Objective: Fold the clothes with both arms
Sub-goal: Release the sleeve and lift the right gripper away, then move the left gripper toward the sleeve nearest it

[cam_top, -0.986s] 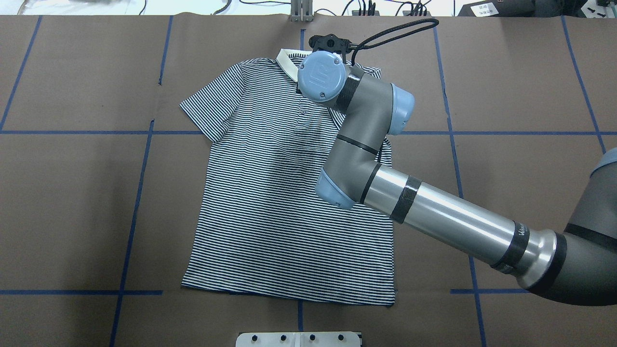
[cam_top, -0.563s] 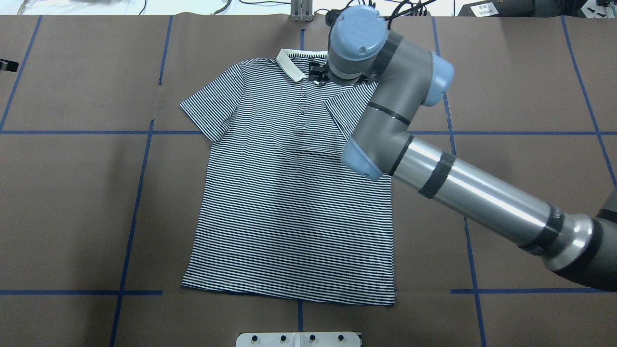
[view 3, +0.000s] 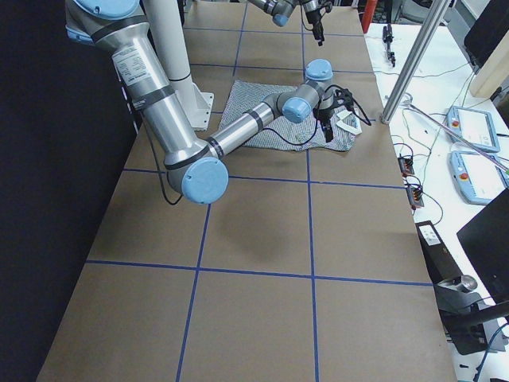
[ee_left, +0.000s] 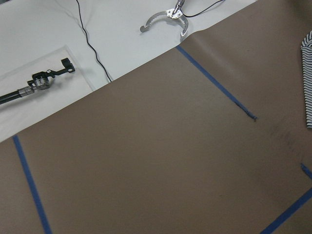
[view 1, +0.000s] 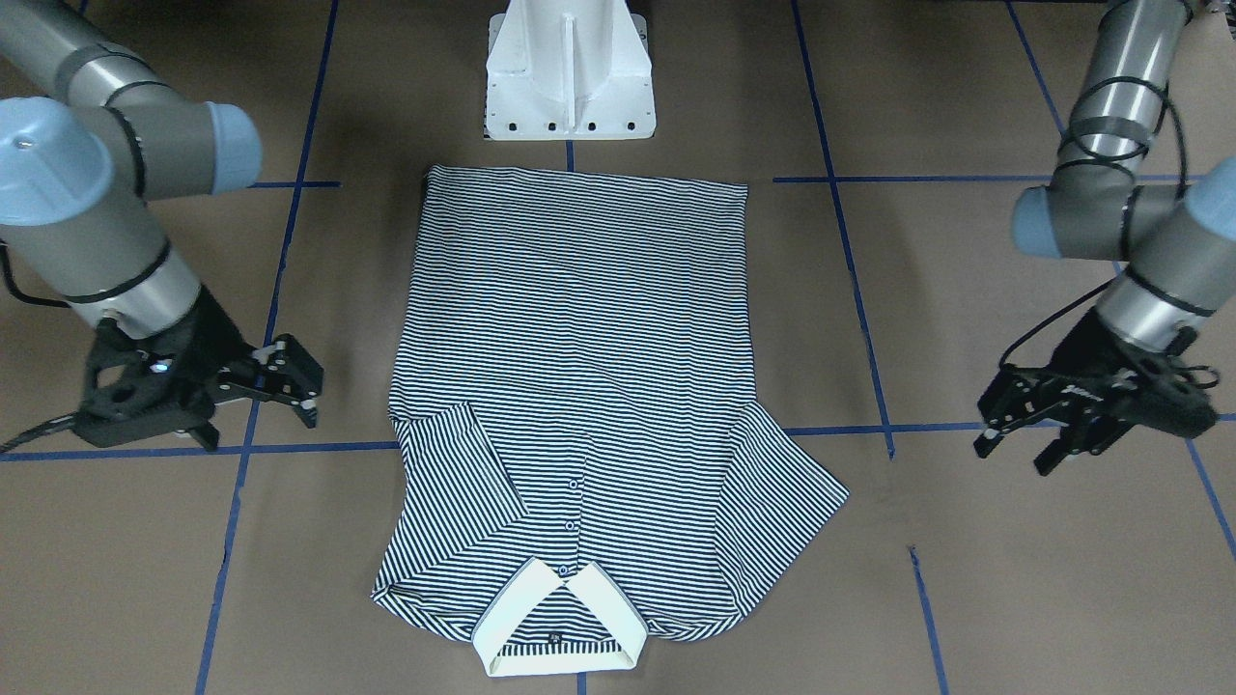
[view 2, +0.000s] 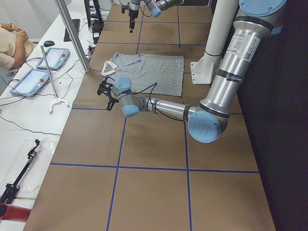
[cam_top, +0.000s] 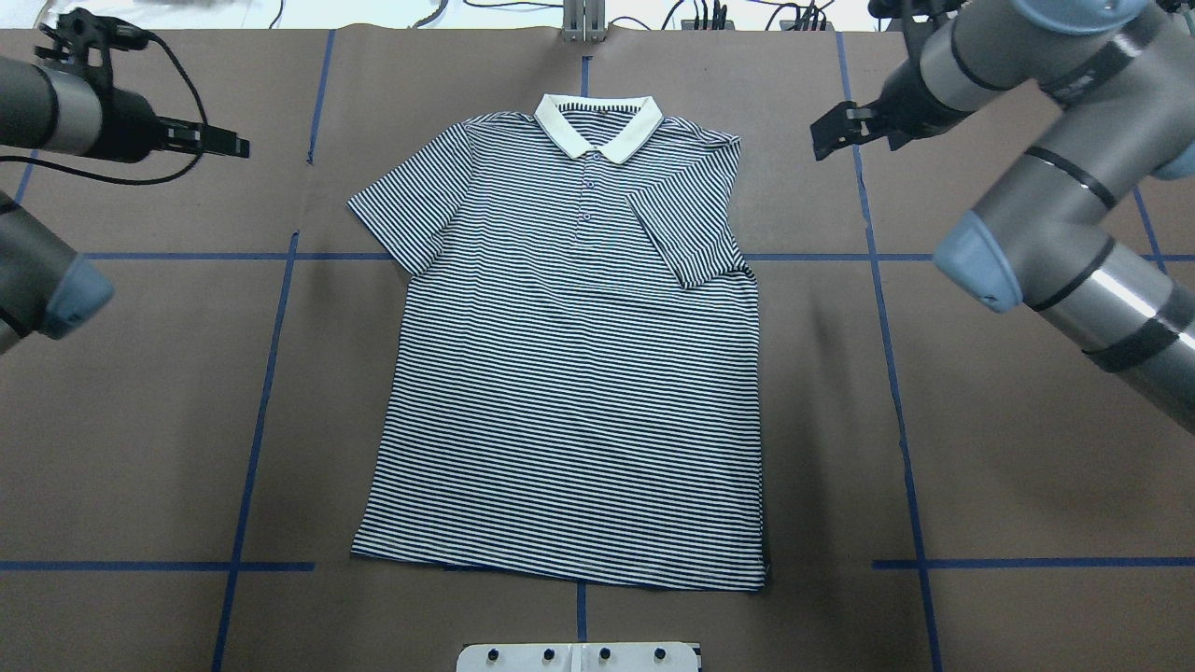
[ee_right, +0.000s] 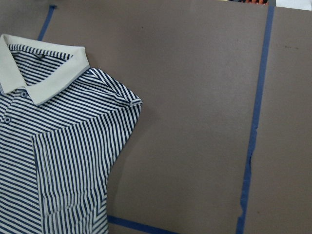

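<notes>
1 broad table [cam_top: 140, 420] under matte brown paper, ruled into big squares by blue tape lines [cam_top: 269, 373]. Bare paper on every side of the garment, widest toward both table ends.

2 grey metal arms with light-blue joint caps and black cable, both well clear of the cloth: left arm [cam_top: 33, 266] out past the spread sleeve, right arm [cam_top: 1055, 201] out past the opposite side.

White pedestal base [view 1: 570, 77] near the hem, apart from it.

1 polo shirt [cam_top: 569, 392] flat at table centre, front up, soft knit in thin navy-and-white stripes. Hem straight and nearest the robot, side edges close to straight.

On the robot's left, left-side sleeve [cam_top: 411, 210] spread flat over the paper. On the robot's right, right-side sleeve [cam_top: 686, 229] turned inward over the chest, stripes diagonal there, that side edge left straight.

Plain cream collar [cam_top: 597, 126] at the far end, open in a V.

Black left gripper [view 1: 1016, 454] and black right gripper [view 1: 307, 391] over bare paper, 1 on each side, roughly level with the sleeves. Jaws of both apart, holding nothing, well off the shirt.

3 small dark buttons [cam_top: 588, 185] in a row below the collar.
</notes>
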You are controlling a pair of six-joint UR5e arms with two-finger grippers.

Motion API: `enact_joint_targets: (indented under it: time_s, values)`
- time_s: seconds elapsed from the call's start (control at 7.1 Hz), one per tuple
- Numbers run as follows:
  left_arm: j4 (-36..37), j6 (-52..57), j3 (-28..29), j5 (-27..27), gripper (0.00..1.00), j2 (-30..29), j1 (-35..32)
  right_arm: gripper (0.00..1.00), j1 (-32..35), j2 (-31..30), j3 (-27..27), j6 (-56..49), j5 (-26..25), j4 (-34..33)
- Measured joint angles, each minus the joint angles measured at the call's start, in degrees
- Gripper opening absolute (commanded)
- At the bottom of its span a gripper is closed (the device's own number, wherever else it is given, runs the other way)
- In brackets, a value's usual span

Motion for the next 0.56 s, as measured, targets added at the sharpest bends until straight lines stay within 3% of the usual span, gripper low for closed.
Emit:
enact_joint_targets:
  time_s: [0.28,0.56]
  values:
    - [0.3,-9.4,3.0,8.1,0.64,-4.5,7.7,1.00,1.1,-2.3,1.8,-1.9,1.1,0.1]
    - [0.3,-11.2,7.1,11.0,0.59,-7.6,10.2,1.00,1.1,-2.5,2.0,-2.0,1.1,0.1]
